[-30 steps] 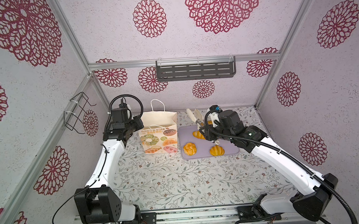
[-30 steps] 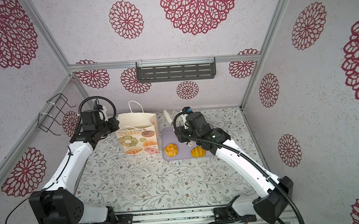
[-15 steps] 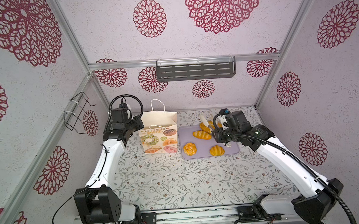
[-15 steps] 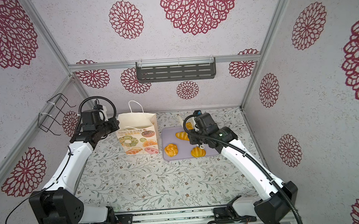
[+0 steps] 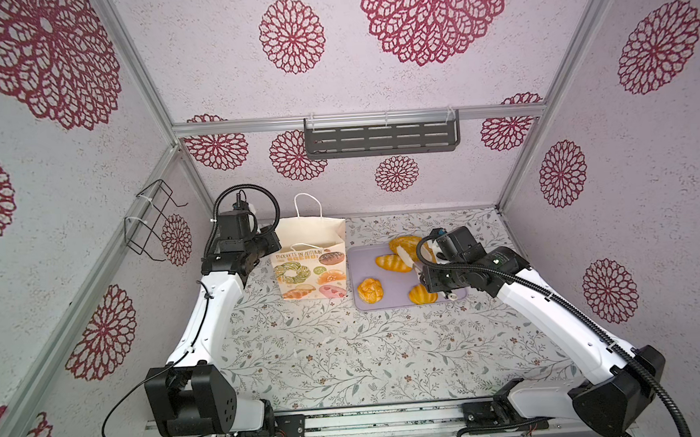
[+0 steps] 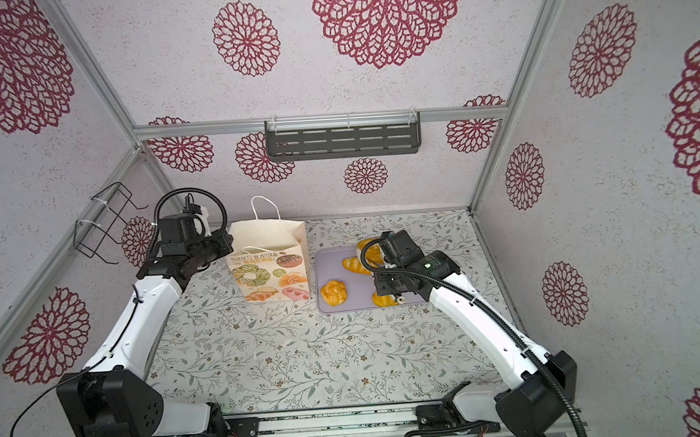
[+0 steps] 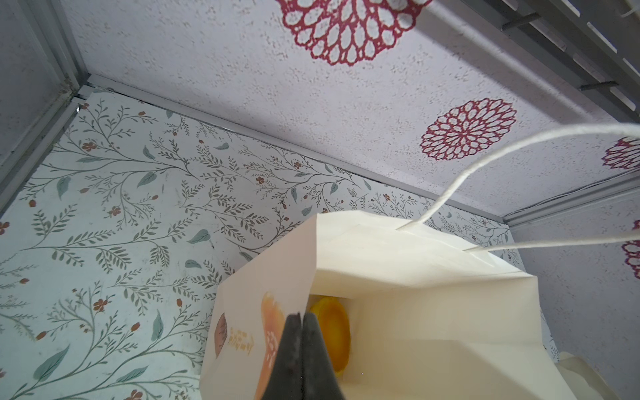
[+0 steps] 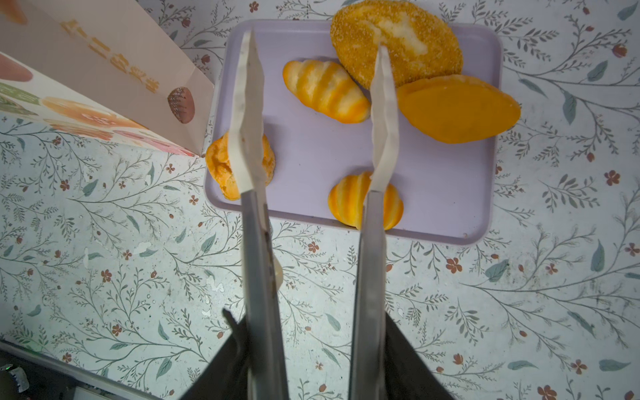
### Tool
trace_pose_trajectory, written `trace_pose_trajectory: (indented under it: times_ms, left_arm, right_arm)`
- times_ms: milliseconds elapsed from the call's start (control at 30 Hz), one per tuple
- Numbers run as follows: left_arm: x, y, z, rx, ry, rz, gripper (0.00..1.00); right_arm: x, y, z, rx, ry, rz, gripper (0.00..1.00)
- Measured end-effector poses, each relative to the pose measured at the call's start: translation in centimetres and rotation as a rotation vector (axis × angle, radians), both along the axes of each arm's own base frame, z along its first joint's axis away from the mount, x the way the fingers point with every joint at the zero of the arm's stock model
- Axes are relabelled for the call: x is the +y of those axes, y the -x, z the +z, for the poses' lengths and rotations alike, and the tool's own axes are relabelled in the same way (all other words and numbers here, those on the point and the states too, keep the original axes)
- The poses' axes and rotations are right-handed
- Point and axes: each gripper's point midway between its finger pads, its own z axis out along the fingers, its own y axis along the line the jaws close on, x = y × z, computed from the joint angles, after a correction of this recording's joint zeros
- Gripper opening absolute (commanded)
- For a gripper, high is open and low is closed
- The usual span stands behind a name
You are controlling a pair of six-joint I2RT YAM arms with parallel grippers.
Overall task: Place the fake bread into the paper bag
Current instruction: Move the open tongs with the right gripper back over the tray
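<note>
The cream paper bag [image 5: 309, 267] stands upright left of the lilac tray [image 5: 398, 291]. My left gripper [image 7: 302, 317] is shut on the bag's rim, and a yellow fake bread [image 7: 330, 332] lies inside. Several fake breads sit on the tray [image 8: 450, 194]: a striped loaf [image 8: 325, 91], a crumbly oval [image 8: 396, 45], a smooth orange loaf [image 8: 457, 109], a round bun [image 8: 225, 166] and a shell bun [image 8: 346, 204]. My right gripper [image 8: 315, 41] carries long tong arms with white tips. It hovers open above the tray, the striped loaf showing between the arms, nothing held.
A black slotted shelf [image 5: 380, 134] hangs on the back wall and a wire rack [image 5: 152, 219] on the left wall. The bag's white cord handle [image 7: 485, 162] rises above its mouth. The enclosure walls stand close behind the bag and tray.
My right gripper has drawn back to the right, from the tray's bag-side corner to over the tray's middle, and its tong arms have spread wider. The left gripper has stayed put.
</note>
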Motion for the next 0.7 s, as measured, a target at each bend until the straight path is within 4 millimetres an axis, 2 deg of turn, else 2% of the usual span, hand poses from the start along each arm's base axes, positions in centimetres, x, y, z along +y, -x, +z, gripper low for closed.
trace_pose_trajectory:
  times_ms: [700]
  left_arm:
    - [-0.1, 0.0, 0.0, 0.000, -0.001, -0.002, 0.00]
  right_arm:
    - [-1.4, 2.2, -3.7, 0.129, 0.059, -0.027, 0.54]
